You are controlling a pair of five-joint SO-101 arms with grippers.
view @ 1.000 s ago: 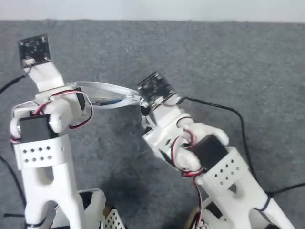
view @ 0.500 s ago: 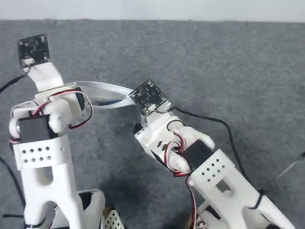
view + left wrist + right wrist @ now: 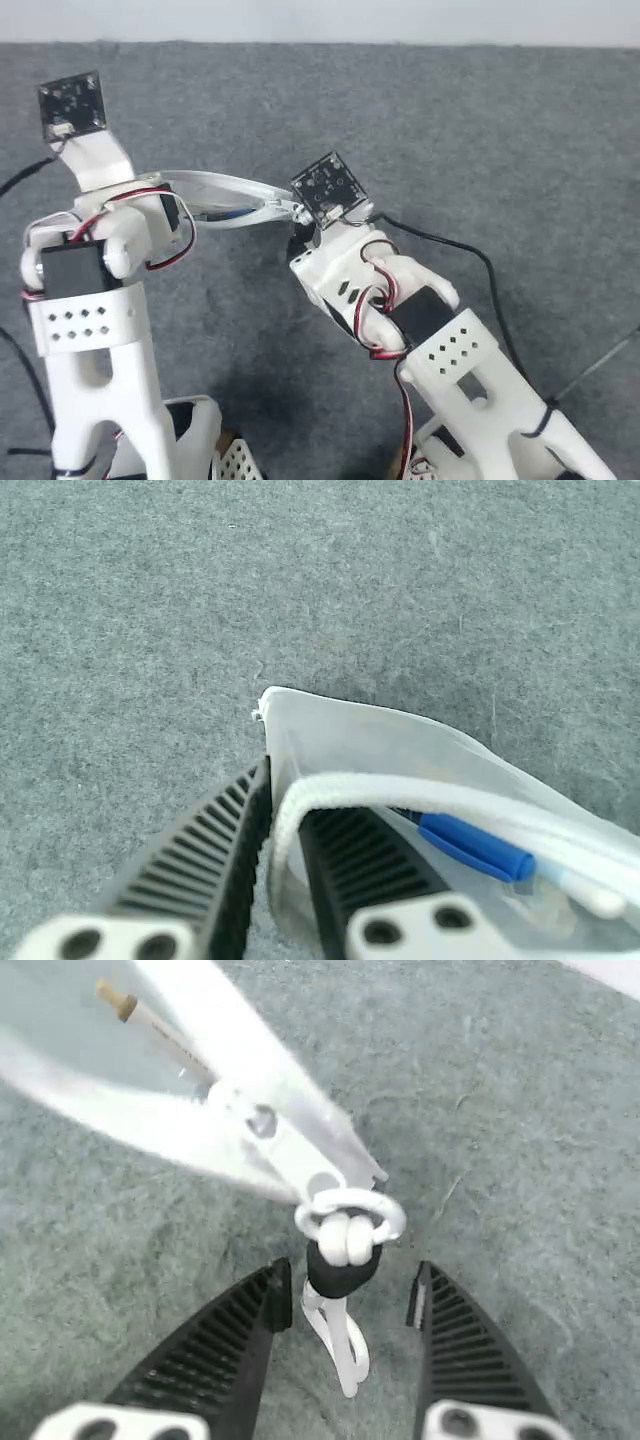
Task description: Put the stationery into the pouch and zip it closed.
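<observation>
A translucent pouch [image 3: 225,190] hangs a little above the grey mat, stretched between the two arms. My left gripper [image 3: 283,790] is shut on the white zipper band at one end of the pouch [image 3: 400,750]. A blue pen [image 3: 475,847] lies inside, and a thin stick with a tan tip [image 3: 150,1020] shows through the pouch wall [image 3: 120,1100]. At the other end is the zipper pull [image 3: 343,1250], a black bead on a white ring with a cord. My right gripper [image 3: 350,1275] is open, one finger on each side of the pull without touching it.
Grey felt mat [image 3: 520,130] covers the table to a white edge at the back. A black cable [image 3: 480,250] runs from the right arm across the mat. Both arm bases crowd the near side.
The right arm swung left and toward me over the pouch's end half a second ago, then came back to the zipper end. The left arm and pouch stayed still.
</observation>
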